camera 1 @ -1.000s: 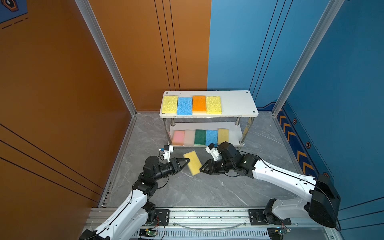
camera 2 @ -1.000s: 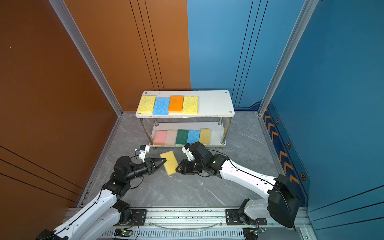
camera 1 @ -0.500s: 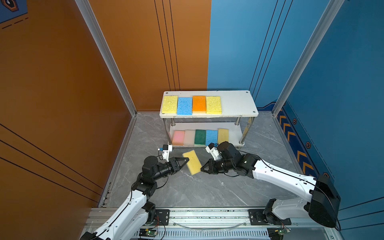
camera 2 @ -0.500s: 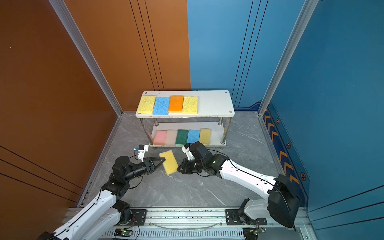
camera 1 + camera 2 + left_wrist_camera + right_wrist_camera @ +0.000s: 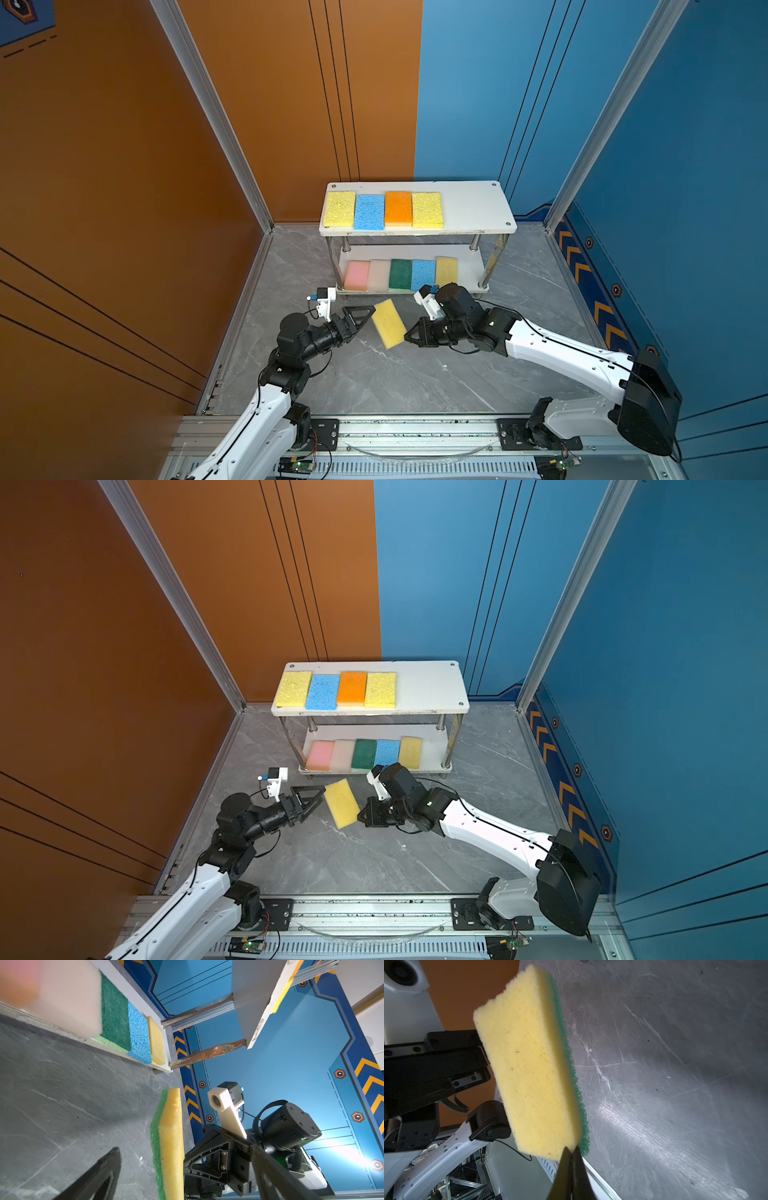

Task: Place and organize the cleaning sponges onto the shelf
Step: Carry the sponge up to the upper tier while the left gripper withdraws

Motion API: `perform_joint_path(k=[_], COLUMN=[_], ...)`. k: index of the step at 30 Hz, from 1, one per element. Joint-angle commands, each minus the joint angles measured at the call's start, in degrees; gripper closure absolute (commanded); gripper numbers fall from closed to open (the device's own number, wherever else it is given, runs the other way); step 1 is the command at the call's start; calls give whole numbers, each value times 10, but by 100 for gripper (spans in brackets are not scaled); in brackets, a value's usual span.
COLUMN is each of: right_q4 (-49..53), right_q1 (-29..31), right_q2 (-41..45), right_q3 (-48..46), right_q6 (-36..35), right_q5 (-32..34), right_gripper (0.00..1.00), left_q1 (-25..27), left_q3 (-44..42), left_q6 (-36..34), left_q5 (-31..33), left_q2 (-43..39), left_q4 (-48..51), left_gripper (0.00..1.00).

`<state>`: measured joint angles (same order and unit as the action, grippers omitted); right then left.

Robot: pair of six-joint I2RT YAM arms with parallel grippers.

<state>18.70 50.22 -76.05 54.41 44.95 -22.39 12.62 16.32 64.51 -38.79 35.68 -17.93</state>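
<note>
One yellow sponge [image 5: 388, 324], green-backed, hangs tilted just in front of the shelf [image 5: 468, 266], pinched at one corner by the right gripper [image 5: 409, 336], whose jaws have just closed. The left gripper [image 5: 360, 318] has sprung wide and let go, so the hand-over looks done. The upper tier [image 5: 473, 208] has a bare right end, probably meant for this last sponge.

We log a white shelf [image 5: 473, 208] with shiny metal legs [image 5: 334, 266]; top sponges [image 5: 398, 209] run yellow, blue, orange, yellow, lower sponges [image 5: 400, 274] pink, off-white, dark green, blue, yellow. Front sponge [image 5: 389, 323] is yellow with a green scrub side. Floor [image 5: 415, 382] is grey marble with white veins, plus an orange wall [image 5: 124, 166] and a blue wall [image 5: 685, 166] with orange chevrons [image 5: 602, 308] low down.
</note>
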Motion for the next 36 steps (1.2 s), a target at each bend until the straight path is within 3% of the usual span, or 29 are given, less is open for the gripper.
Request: perform_joint_path(k=[1,6,18,26,32,36], right_q4=[65,114,183,202,291,354], right_q1=[8,28,9,-91,-217,-263], right_q2=[23,56,122,112,58,16], right_q3=[18,69,236,350,456,522], right_q6=[-41,-97,-193,-181,-128,-131], right_q5=[60,92,123,109,102,89], right_gripper=[100,100,100,100,100,100], left_q1=[-14,-19,-27,-28,-29,-29], left_q3=[27,60,43,58,62,66], left_q6=[-68,-157,-153,-161,-165,-170], left_q5=[66,143,150,137,144,146], left_q2=[-73,-167,-183,-152,-160,-165], left_q4=[119,321,342,334,352,368], left_gripper=[2,2,2,2,2,2])
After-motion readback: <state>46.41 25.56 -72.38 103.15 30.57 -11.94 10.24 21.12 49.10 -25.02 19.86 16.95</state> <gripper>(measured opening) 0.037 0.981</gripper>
